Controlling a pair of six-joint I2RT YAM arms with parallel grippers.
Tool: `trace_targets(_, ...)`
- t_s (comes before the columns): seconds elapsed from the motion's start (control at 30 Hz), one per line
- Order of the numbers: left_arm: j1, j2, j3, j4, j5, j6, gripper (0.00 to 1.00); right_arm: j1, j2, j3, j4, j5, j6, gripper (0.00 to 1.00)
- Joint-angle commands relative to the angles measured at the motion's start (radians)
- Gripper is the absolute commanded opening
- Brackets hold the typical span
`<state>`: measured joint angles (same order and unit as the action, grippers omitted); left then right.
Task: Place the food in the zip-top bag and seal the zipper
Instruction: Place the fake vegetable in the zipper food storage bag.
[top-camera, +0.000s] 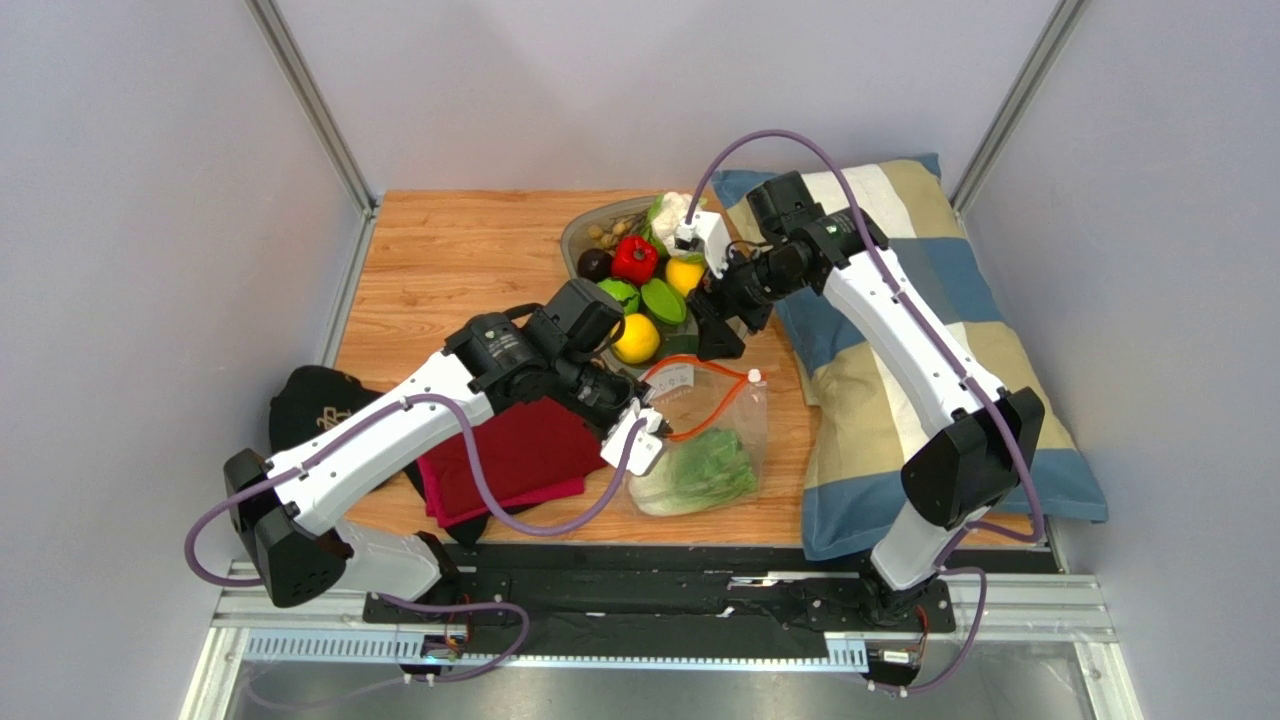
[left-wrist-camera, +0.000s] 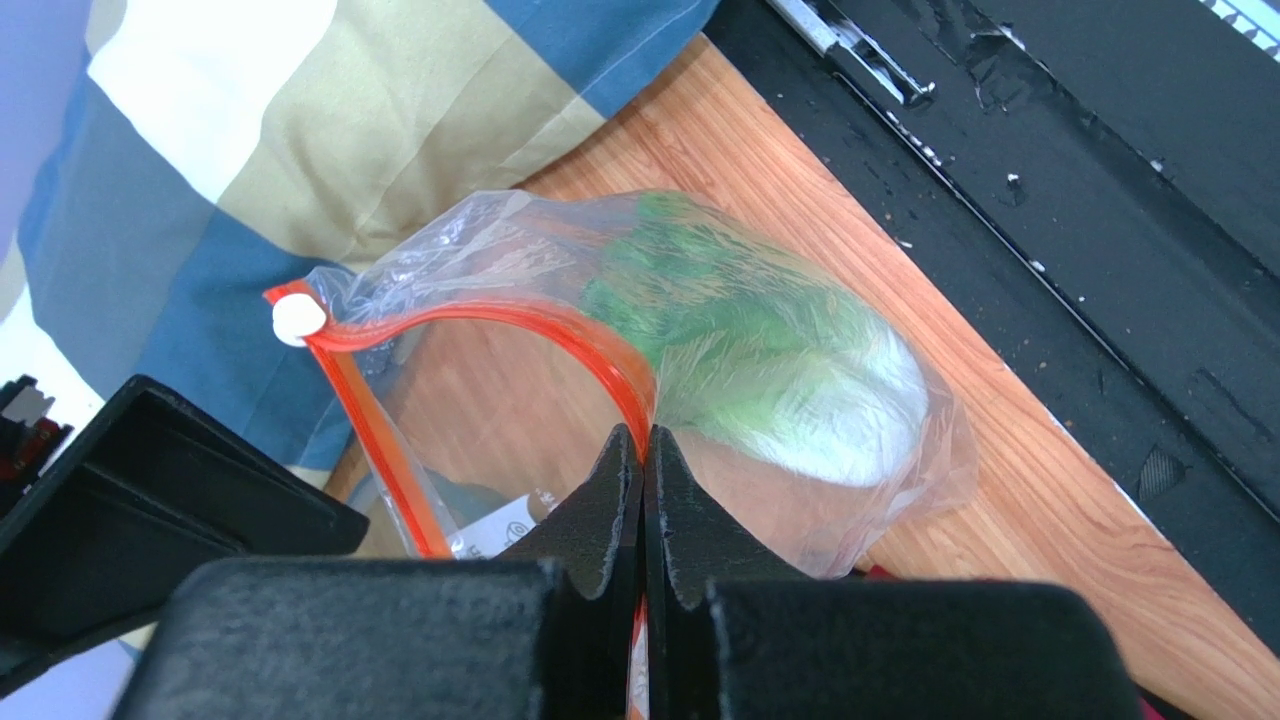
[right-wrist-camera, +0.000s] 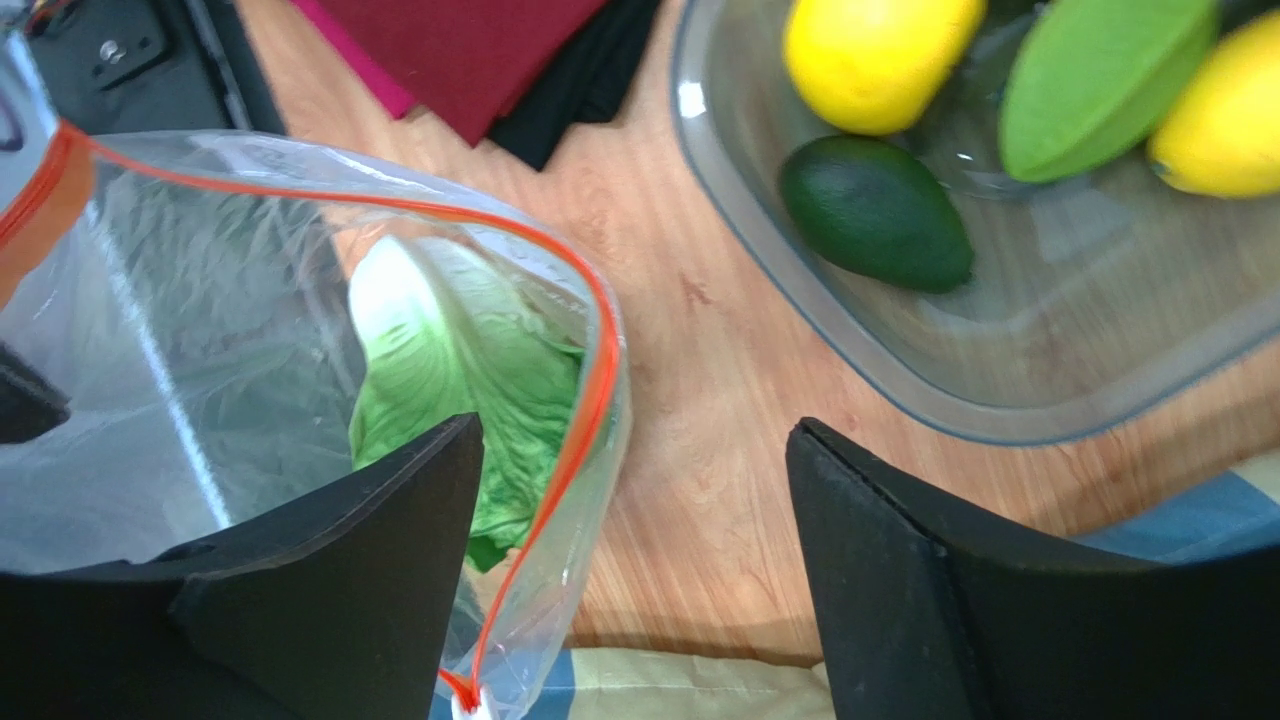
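Note:
The clear zip-top bag (top-camera: 706, 443) is held up over the wooden table with its mouth held open. The green cabbage (top-camera: 714, 468) is inside it, also in the left wrist view (left-wrist-camera: 751, 345) and the right wrist view (right-wrist-camera: 466, 368). My left gripper (top-camera: 649, 435) (left-wrist-camera: 646, 443) is shut on the red-orange zipper strip (left-wrist-camera: 496, 315). My right gripper (top-camera: 721, 338) (right-wrist-camera: 634, 435) is open above the bag's far mouth edge, and the zipper (right-wrist-camera: 594, 383) runs beside its left finger. The white cauliflower (top-camera: 672, 213) and yellow fruits (top-camera: 637, 339) (right-wrist-camera: 879, 53) lie in the grey tray (right-wrist-camera: 902, 383).
The tray (top-camera: 579, 240) also holds a red pepper (top-camera: 634, 260) and green fruits (right-wrist-camera: 879, 210). A checked pillow (top-camera: 917, 375) lies at the right. Red and black cloths (top-camera: 504, 450) lie at the left. A white slider (left-wrist-camera: 298, 318) sits at the zipper's end.

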<state>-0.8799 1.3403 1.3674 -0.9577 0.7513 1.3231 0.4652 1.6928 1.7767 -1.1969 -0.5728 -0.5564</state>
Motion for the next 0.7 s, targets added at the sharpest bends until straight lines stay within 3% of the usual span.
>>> trace_targets(0.0,-0.013,-0.032,-0.002,-0.01,0.051,0.094,0.0,0.035,0.067,0.044,-0.11,-0.075,-0.089,0.75)
trace_targets(0.17,-0.014,-0.036,0.001,-0.019,0.054,0.1,0.0,0.049,0.113,0.043,-0.078,-0.038,-0.096,0.7)
trace_targets(0.23,-0.014,-0.039,-0.002,-0.021,0.053,0.106,0.0,0.049,0.136,0.043,-0.078,-0.021,-0.096,0.61)
trace_targets(0.27,-0.014,-0.041,-0.005,-0.019,0.049,0.108,0.0,0.049,0.139,0.043,-0.079,-0.013,-0.093,0.54)
trace_targets(0.3,-0.014,-0.041,-0.007,-0.019,0.045,0.11,0.0,0.049,0.137,0.043,-0.082,-0.003,-0.083,0.37)
trace_targets(0.4,-0.014,-0.047,-0.013,-0.007,0.028,0.071,0.0,0.04,0.108,0.032,-0.095,0.007,-0.065,0.0)
trace_targets(0.67,0.054,-0.086,-0.085,0.247,0.002,-0.232,0.0,-0.056,-0.131,-0.143,0.034,0.057,0.088,0.0)
